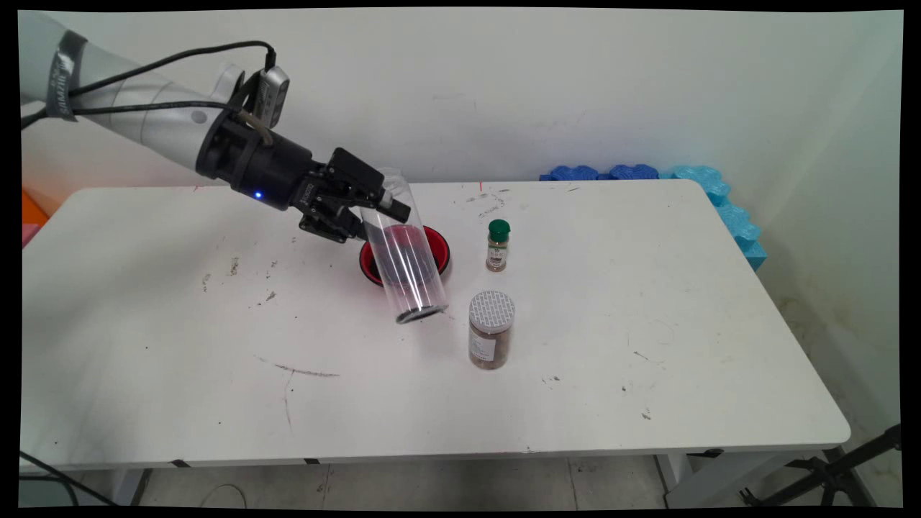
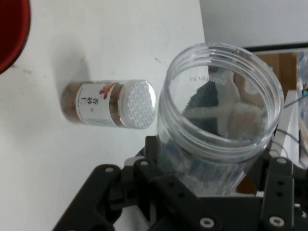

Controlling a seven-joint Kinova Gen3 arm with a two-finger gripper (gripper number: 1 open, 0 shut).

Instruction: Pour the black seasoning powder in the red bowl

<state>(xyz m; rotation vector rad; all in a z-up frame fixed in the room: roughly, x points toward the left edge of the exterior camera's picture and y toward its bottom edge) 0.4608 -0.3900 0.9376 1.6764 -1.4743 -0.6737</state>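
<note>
Main view, arm: a white arm reaches in from the upper left, angled down toward the table's middle, with black cables along it.
Main view, gripper point(image 1: 370, 205): black, its fingers clenched on the upper part of a clear jar.
Main view, clear jar point(image 1: 404, 252): a tall, smooth, see-through plastic cylinder, tilted, with its open threaded mouth at the upper end, its base low over the table; whether the base touches the table cannot be told.
Main view, red bowl point(image 1: 440, 248): round and red, on the table right behind the jar, partly seen through its wall.
Main view, large spice jar point(image 1: 491, 329): upright, brown contents, pale patterned round lid, just right of the clear jar's base.
Main view, small spice bottle point(image 1: 498, 245): upright, green cap, just right of the bowl.
Main view, table point(image 1: 180, 360): white, flat, rounded corners, marked with dark scuffs.
Main view, blue foam pieces point(image 1: 719, 201): bumpy, by the wall past the table's far right corner.

Hand view, gripper point(image 2: 211, 192): black linkage rises from the bottom, fingers point(image 2: 159, 192) pressed against the clear jar point(image 2: 216, 130) on either side.
Hand view, jar mouth: round, ridged with threads, facing toward the hand camera.
Hand view, large spice jar point(image 2: 108, 103): white label, beside the mouth.
Hand view, red bowl point(image 2: 12, 33): a curved red edge at the upper left corner.
</note>
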